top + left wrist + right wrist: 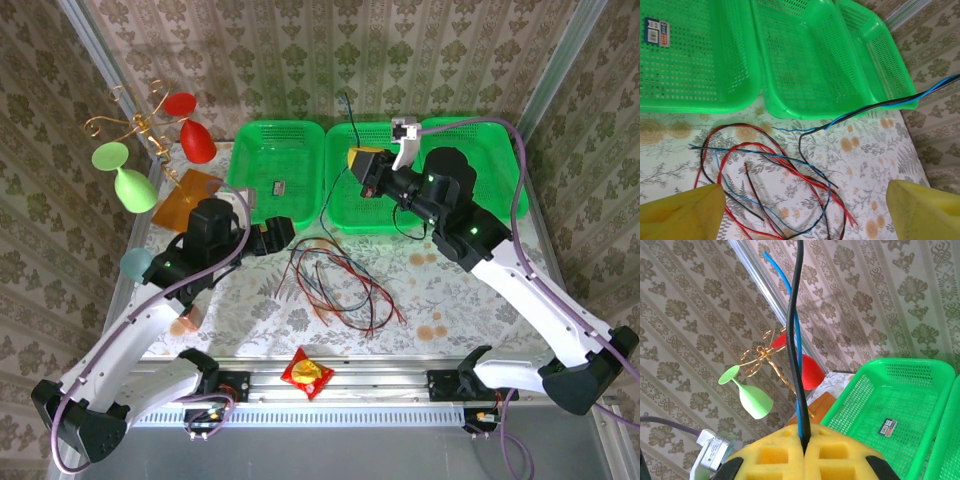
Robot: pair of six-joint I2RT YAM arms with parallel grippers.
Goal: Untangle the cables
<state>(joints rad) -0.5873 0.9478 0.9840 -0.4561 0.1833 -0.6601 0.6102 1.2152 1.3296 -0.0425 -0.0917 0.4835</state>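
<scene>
The right tool (804, 442) is clenching a black-and-blue strand (796, 365) at one o'clock of the cables (340, 285), which are lying limp and light mid-worktop (240, 300). The left tool (802, 212) is hovering released above them. Free ends are looking easiest to pinch.

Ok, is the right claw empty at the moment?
No, the right claw is shut on a black cable and a blue cable, both running up out of it.

Arms (130, 335): white shells, black joints, green lights.
Cords (519, 180): purple-grey.
Left hand (802, 212), right hand (805, 447): yellow blocky fingers (680, 212).
</scene>
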